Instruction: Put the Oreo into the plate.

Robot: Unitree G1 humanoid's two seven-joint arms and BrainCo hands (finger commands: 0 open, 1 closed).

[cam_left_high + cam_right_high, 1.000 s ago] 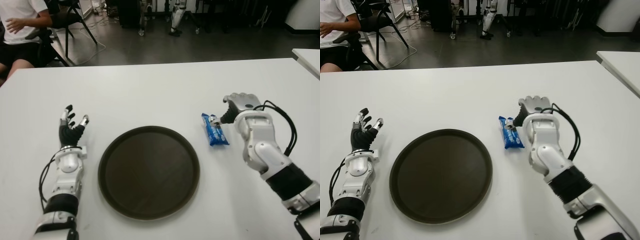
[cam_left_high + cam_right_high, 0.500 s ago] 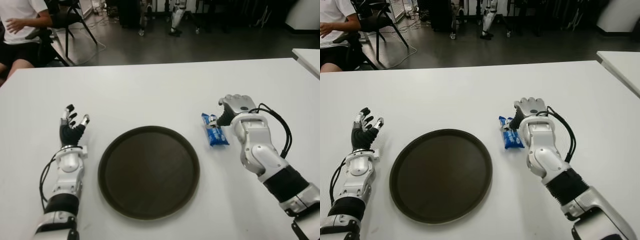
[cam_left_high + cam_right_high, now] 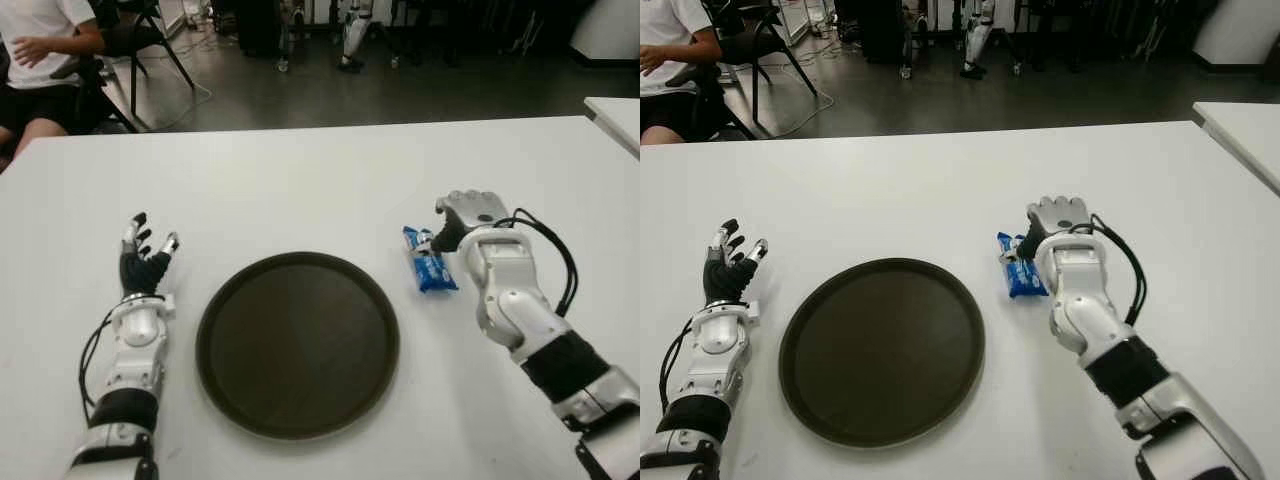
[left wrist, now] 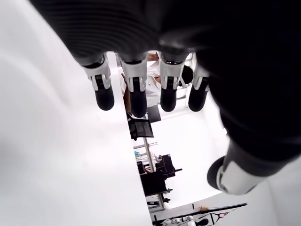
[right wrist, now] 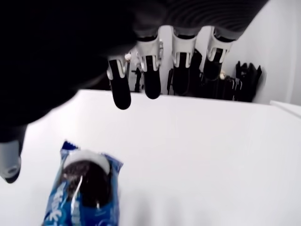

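Blue Oreo [image 3: 429, 265] beside right hand [image 3: 462, 215]

Light falls bright and even from overhead, and the white table [image 3: 300, 180] is close to washed out. Soft, short shadows sit under the dark plate [image 3: 297, 343] and beside the right hand [image 3: 1058, 216]. The room beyond the table is dim. In the left wrist view the table blows out to glare and the near palm of the left hand [image 4: 197, 47] is a blurred black mass. In the right wrist view the Oreo [image 5: 84, 190] pack is fairly sharp, with a glossy sheen.
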